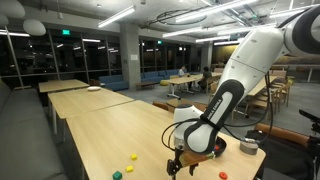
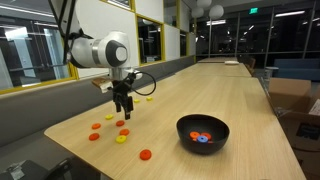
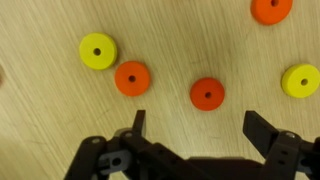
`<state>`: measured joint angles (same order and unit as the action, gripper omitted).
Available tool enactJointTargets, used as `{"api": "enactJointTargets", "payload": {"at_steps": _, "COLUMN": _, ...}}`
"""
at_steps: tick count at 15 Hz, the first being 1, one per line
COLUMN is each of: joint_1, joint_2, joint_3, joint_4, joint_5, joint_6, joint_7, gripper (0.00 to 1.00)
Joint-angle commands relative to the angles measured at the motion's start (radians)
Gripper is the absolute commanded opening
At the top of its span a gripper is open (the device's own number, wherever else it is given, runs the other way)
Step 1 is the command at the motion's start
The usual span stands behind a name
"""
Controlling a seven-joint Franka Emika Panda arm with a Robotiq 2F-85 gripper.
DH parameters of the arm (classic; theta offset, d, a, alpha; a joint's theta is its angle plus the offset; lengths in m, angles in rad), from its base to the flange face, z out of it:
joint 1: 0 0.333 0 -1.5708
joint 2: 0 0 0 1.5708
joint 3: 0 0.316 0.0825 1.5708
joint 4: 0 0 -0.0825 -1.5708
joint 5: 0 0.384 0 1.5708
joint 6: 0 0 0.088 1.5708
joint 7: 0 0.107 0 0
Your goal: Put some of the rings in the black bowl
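Claw point(image 3: 200, 128) spread and empty, above an orange ring point(image 3: 207, 94) near the table point(image 2: 240, 110) edge. Pickup step; black bowl point(image 2: 203, 149) holds some. Next I centre, drop, pinch.

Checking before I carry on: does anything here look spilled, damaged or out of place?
Nothing stands out. The rings lie flat, scattered on the table near the open gripper; the black bowl sits upright with a few rings inside.
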<state>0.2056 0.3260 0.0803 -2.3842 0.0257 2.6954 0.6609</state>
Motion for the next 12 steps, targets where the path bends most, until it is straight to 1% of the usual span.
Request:
{"api": "enactJointTargets", "payload": {"at_steps": 1, "joint_1": 0.015, "joint_2": 0.052, "joint_3": 0.003, "joint_4": 0.023, "joint_5": 0.036, "joint_6": 0.041, "joint_7": -0.035, "gripper": 1.0}}
{"api": "enactJointTargets", "payload": {"at_steps": 6, "joint_1": 0.053, "joint_2": 0.109, "joint_3": -0.014, "joint_4": 0.041, "joint_5": 0.026, "joint_6": 0.092, "joint_7": -0.016, "gripper": 1.0}}
{"api": "enactJointTargets", "payload": {"at_steps": 12, "joint_1": 0.123, "joint_2": 0.129, "joint_3": -0.047, "joint_4": 0.04, "joint_5": 0.011, "joint_6": 0.146, "joint_7": 0.006, "gripper": 1.0}}
